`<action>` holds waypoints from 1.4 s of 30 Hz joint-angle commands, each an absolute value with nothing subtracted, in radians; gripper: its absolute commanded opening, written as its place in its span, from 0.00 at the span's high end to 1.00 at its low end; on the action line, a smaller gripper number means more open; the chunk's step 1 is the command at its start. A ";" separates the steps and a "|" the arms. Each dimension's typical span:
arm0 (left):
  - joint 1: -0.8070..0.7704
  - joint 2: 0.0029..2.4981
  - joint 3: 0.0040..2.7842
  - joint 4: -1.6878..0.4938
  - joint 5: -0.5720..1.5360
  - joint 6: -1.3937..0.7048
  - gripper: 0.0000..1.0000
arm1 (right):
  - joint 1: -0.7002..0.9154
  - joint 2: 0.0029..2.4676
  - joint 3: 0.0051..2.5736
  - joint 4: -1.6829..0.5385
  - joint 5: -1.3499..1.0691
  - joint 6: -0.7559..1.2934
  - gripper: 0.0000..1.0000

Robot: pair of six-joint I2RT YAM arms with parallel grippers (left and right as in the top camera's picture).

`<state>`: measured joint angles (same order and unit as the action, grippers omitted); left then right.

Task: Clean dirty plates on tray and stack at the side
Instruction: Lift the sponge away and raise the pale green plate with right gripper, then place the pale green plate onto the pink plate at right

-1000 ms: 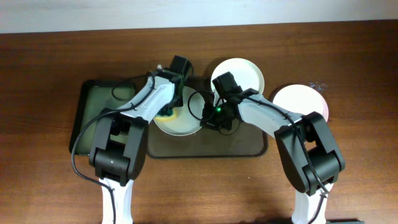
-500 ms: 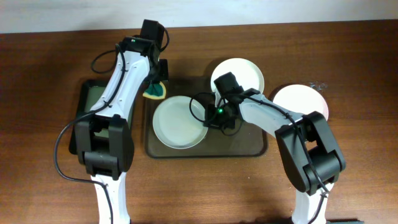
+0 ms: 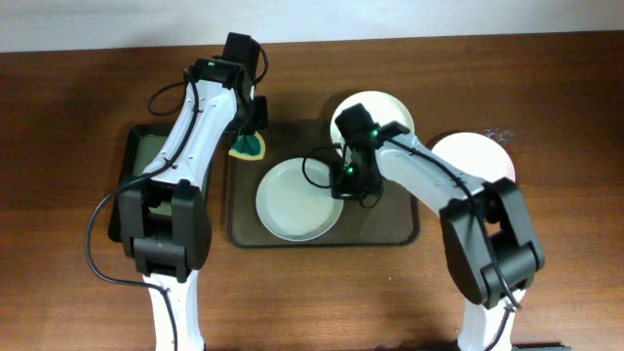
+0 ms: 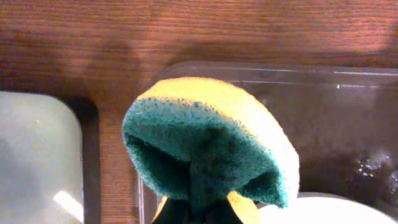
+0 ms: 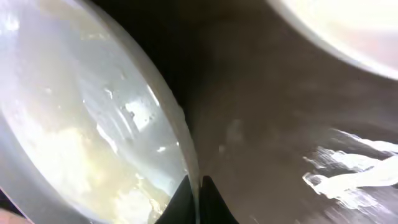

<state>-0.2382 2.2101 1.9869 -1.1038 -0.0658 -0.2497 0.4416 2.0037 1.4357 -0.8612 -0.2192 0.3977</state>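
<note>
At centre frame the right gripper (image 5: 194, 199) pinches the right-hand rim of the pale grey-green plate (image 3: 297, 202), which lies flat on the dark tray (image 3: 390, 222). The left gripper (image 3: 252, 135) hangs over the tray's upper-left corner, clamped on a yellow-and-green sponge (image 4: 211, 140). A yellowish film shows in the plate's well, but the pinch should probably next lift the plate and tilt it up, with the sponge held still, clear of the plate.

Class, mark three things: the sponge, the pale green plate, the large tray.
sponge (image 4: 205, 143), left wrist view, its green face.
pale green plate (image 3: 299, 200), overhead view, middle of its well.
large tray (image 3: 385, 222), overhead view, bare floor, lower right.
</note>
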 commanded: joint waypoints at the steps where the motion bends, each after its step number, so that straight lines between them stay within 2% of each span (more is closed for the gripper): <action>1: -0.237 2.220 2.003 -1.112 -0.034 -0.233 1.00 | 0.507 1.892 1.541 -0.974 0.101 0.371 0.96; 13: -0.237 2.220 2.001 -1.119 0.005 -0.233 1.00 | 0.794 1.759 1.624 -1.174 0.929 0.492 0.96; 26: -0.237 2.220 2.001 -1.115 0.004 -0.233 1.00 | 1.004 1.748 1.624 -1.200 1.503 0.491 0.96; 36: -0.237 2.220 2.001 -1.112 0.004 -0.234 1.00 | 1.022 1.740 1.624 -1.220 1.511 0.492 0.96; 39: -0.237 2.220 2.001 -1.112 0.004 -0.233 1.00 | 1.011 1.740 1.624 -1.221 1.369 0.492 0.96; 42: -0.237 2.220 2.001 -1.112 0.004 -0.233 1.00 | 0.954 1.740 1.623 -1.227 1.072 0.491 0.96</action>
<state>-0.2382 2.2105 1.9869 -1.1145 -0.0067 -0.2493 1.0065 1.7718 1.6009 -1.2221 1.3415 0.4713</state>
